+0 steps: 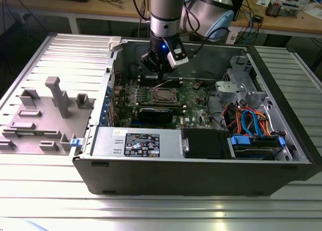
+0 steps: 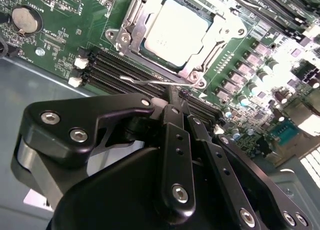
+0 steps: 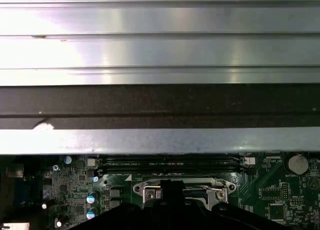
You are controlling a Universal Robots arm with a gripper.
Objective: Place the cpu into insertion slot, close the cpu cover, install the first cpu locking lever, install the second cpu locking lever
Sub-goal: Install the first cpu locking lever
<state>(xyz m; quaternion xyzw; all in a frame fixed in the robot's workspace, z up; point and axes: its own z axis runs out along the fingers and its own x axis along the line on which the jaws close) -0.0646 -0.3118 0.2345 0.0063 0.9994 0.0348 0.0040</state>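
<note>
— Where's the pincer [image 1: 160, 74] right now?

— Down inside the open case [image 1: 201, 155], just above the board [image 1: 193, 97], at the socket's far edge as the exterior view has it. In the second wrist view its fingers [image 2: 175, 135] are pressed together, tips meeting at a thin wire lever [image 2: 160, 81] that runs along the socket's edge. I cannot tell whether the tips pinch the wire or only touch it.

— And the cpu?

— The cpu [image 2: 176, 32] already lies flat in the socket, silvery top up, just beyond the fingertips in the second wrist view. In the exterior view it sits directly below the pincer, near the board's middle.

— Cover?

— The cover [image 2: 220, 37] is down around the chip, its frame lying on the chip's edges with the metal top showing through the window. The first wrist view shows the frame's hinged edge [image 3: 182, 190] just beside the pincer's dark body.

— Anything else close by?

— Memory slots [image 2: 117, 69] run beside the lever, between the socket and the case wall. A round coin cell [image 2: 26, 19] sits further off on the board. The case rests on a ribbed metal worktop [image 1: 151, 211], with a grey plastic fixture [image 1: 45, 115] on the exterior view's left.
</note>
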